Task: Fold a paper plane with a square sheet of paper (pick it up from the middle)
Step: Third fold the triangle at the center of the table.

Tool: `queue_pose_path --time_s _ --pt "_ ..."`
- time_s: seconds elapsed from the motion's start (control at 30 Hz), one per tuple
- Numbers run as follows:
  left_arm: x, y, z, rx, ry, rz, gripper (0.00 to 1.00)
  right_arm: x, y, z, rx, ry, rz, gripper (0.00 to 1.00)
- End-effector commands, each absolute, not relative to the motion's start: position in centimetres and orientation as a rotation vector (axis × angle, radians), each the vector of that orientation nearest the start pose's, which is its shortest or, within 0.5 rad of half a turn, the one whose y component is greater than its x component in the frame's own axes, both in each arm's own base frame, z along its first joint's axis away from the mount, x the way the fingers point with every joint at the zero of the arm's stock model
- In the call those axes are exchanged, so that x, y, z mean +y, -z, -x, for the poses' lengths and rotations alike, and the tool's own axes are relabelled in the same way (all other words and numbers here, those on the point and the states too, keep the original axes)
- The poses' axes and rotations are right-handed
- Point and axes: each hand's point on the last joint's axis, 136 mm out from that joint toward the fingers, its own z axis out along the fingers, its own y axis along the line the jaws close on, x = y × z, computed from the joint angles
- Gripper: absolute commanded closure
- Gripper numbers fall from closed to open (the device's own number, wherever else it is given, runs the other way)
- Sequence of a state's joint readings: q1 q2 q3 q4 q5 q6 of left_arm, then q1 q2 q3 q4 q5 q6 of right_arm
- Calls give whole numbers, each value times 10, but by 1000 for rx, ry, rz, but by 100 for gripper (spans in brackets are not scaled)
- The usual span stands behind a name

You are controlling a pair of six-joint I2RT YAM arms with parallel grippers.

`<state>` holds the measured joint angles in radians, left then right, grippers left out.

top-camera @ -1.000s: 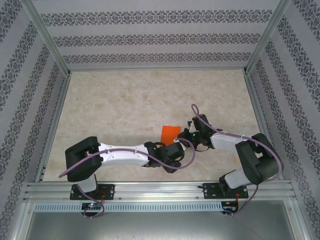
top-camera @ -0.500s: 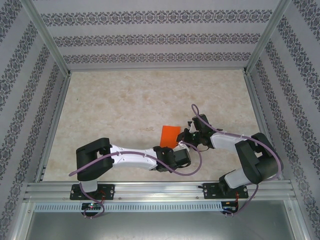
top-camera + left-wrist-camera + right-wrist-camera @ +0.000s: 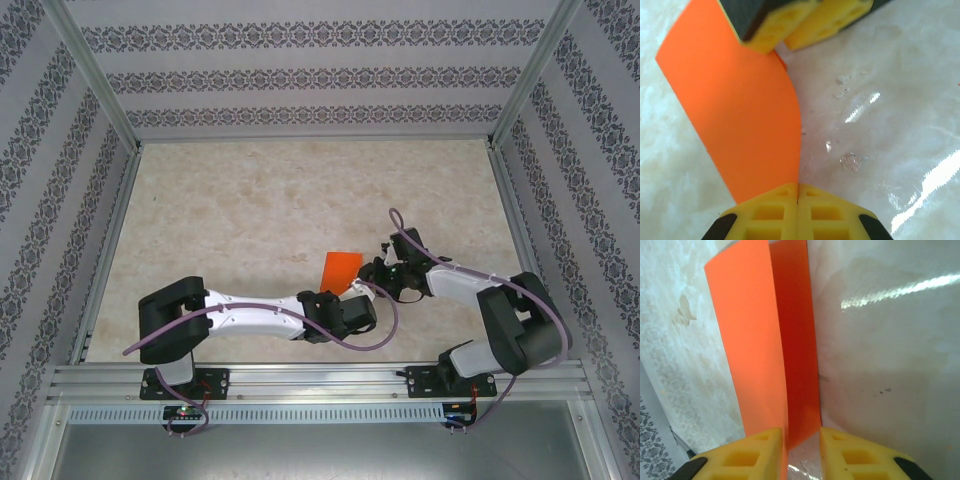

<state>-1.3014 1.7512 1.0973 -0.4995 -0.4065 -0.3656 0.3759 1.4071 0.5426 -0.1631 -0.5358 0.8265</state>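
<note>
Left tool (image 3: 798, 189): yellow fingers pressed together, clamped on one edge of the square sheet of paper (image 3: 740, 110). Right tool (image 3: 802, 434): fingers apart, with the opposite end of the sheet standing in the gap. Sheet: bright orange, folded double along a lengthwise crease, bowed, spanning between the two tools. Location: near middle of the marble-patterned bench (image 3: 260, 200), ahead of the arm bases.

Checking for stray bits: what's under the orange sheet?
Marbled table shows around the square sheet of paper, with small specks beside it; directly beneath, the sheet hides everything.
</note>
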Motion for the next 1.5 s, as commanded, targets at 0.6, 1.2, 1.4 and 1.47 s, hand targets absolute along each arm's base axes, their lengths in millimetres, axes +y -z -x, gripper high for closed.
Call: queue_pose_path --time_s 0.6,1.2,1.4,1.47 --pt "-363 -68 -175 2486 515 -1060 100 232 -50 -289 2799 -1127 -93 89" --pt "-341 -52 -206 2628 732 -930 100 224 12 -278 3024 -869 58 92" --pt "-335 -46 -221 2650 775 -888 100 225 13 -278 3031 -866 68 91" --pt "-335 -42 -222 2664 772 -894 100 225 13 -278 3036 -862 67 91"
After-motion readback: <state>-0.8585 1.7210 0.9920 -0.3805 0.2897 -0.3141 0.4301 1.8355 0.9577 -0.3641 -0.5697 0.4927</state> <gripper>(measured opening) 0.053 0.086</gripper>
